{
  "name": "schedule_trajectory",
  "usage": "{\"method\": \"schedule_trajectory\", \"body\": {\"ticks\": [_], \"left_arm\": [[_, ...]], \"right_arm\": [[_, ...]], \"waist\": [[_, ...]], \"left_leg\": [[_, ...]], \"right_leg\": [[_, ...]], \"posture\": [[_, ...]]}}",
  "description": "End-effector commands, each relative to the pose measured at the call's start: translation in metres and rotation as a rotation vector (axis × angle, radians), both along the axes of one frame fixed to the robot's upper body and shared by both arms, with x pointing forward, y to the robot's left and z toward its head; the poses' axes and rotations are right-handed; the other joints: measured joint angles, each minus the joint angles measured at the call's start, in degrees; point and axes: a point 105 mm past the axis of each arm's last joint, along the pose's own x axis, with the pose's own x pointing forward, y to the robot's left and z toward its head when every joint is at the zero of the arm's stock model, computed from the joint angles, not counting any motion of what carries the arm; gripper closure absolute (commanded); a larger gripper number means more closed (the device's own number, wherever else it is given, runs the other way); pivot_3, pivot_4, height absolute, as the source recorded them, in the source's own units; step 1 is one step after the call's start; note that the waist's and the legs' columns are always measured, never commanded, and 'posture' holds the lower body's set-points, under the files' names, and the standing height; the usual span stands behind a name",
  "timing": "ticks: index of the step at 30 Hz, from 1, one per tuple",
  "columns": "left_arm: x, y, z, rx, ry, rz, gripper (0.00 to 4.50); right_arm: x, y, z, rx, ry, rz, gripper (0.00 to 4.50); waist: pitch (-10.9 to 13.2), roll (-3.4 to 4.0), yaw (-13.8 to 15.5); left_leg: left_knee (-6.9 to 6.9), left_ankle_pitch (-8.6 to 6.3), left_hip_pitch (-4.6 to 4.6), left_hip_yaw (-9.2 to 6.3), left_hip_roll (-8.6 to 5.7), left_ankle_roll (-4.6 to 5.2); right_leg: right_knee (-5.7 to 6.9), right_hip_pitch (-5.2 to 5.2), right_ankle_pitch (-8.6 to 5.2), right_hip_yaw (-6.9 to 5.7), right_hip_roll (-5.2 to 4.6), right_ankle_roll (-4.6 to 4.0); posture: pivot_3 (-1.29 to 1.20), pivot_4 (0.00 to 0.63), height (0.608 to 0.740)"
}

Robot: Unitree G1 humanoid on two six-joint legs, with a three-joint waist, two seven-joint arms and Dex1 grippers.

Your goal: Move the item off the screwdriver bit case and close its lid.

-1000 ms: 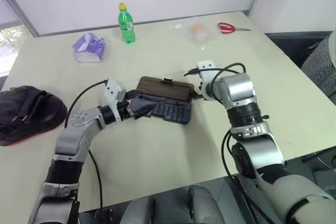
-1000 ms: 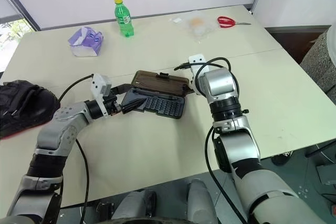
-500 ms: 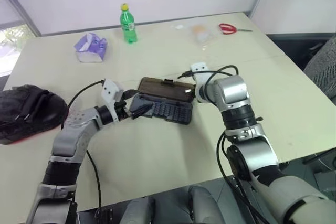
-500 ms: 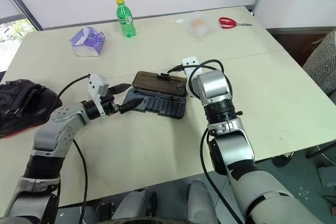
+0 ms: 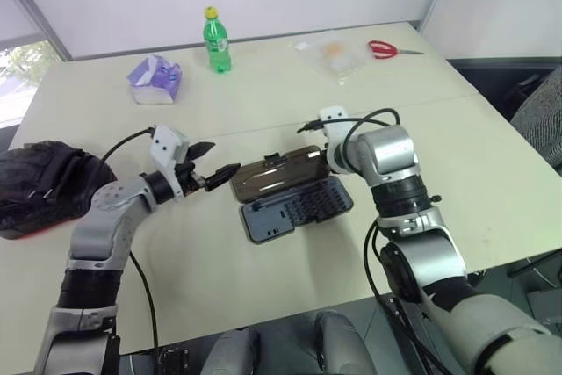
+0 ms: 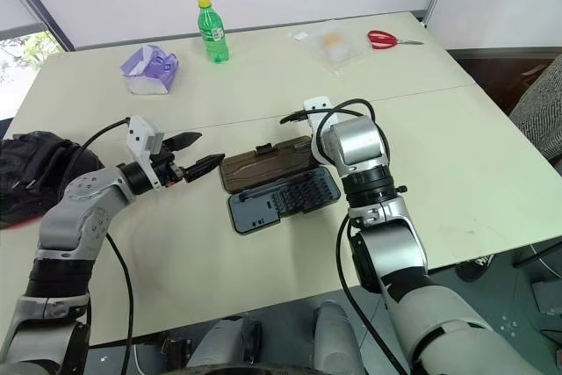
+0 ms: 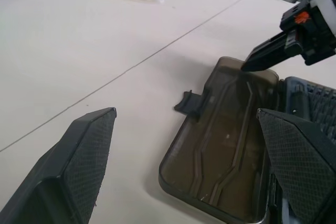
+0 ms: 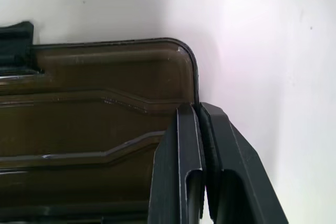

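Jaws of the left gripper (image 6: 188, 153) stand spread wide with nothing between them, hovering above the table (image 5: 263, 76) just beside the left end of the lid (image 5: 281, 172). The right gripper (image 8: 198, 129) has its two fingers pressed together at the lid's right-hand corner; whether they pinch the thin rim of the panel or merely rest against it cannot be told.

Head views: the bit case (image 5: 297, 209) lies open near the middle of the table, its grey-blue tray nearer the robot and its smoky-brown lid folded flat on the far side, both lying at a slant. The black bag (image 5: 39, 189) sits well apart at the table's left edge, clear of the case, its red bottom edge showing. Along the far side stand a purple tissue pack (image 5: 155, 79), a green bottle (image 5: 216, 39) with a yellow cap, a clear plastic bag (image 5: 334, 48) and red-handled scissors (image 5: 389, 47).

Left wrist view: adds the lid's moulded ridges, its small dark latch tab (image 7: 190, 103) jutting from the long edge, and the right gripper's fingertips meeting the lid at its far corner.

Right wrist view: gives the closest look at the closed fingers against the rounded corner of the brown panel, with bare table beyond.
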Motion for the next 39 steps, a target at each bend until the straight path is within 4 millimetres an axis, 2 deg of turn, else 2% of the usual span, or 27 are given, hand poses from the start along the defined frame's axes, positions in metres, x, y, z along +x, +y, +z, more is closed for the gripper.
{"method": "schedule_trajectory", "body": {"ticks": [1, 7, 26, 39], "left_arm": [[0.001, 0.003, 0.016, 0.005, -0.070, 0.008, 0.00], [0.001, -0.002, 0.014, 0.003, -0.062, -0.006, 0.00], [0.002, -0.005, 0.013, 0.008, -0.056, -0.025, 0.00], [0.001, -0.004, 0.012, 0.010, -0.051, -0.020, 0.00]], "right_arm": [[-0.013, -0.008, -0.004, 0.002, 0.052, -0.009, 4.45], [-0.030, -0.006, 0.002, 0.027, 0.046, 0.038, 4.45], [-0.040, -0.002, -0.003, 0.063, 0.045, 0.095, 4.45], [-0.059, -0.021, -0.014, 0.057, 0.116, 0.163, 4.45]], "waist": [[0.0, 0.00, 0.0], [0.0, 0.00, 0.0], [0.0, 0.00, -0.1], [0.0, -0.01, 0.3]], "left_leg": [[0.01, 0.00, -0.02, -0.01, 0.00, 0.00], [0.06, 0.00, -0.12, -0.07, 0.00, 0.00], [0.05, 0.00, -0.13, -0.02, 0.00, 0.00], [0.08, -0.02, -0.14, -0.04, -0.02, 0.03]], "right_leg": [[0.01, -0.01, 0.00, 0.00, 0.00, 0.00], [0.02, -0.05, 0.00, -0.03, 0.00, 0.00], [0.02, -0.09, 0.00, -0.03, 0.00, 0.00], [-0.04, -0.05, 0.00, -0.04, -0.04, 0.00]], "posture": [[0.00, 0.150, 0.740], [0.00, 0.150, 0.740], [0.00, 0.150, 0.740], [0.00, 0.150, 0.740]]}}
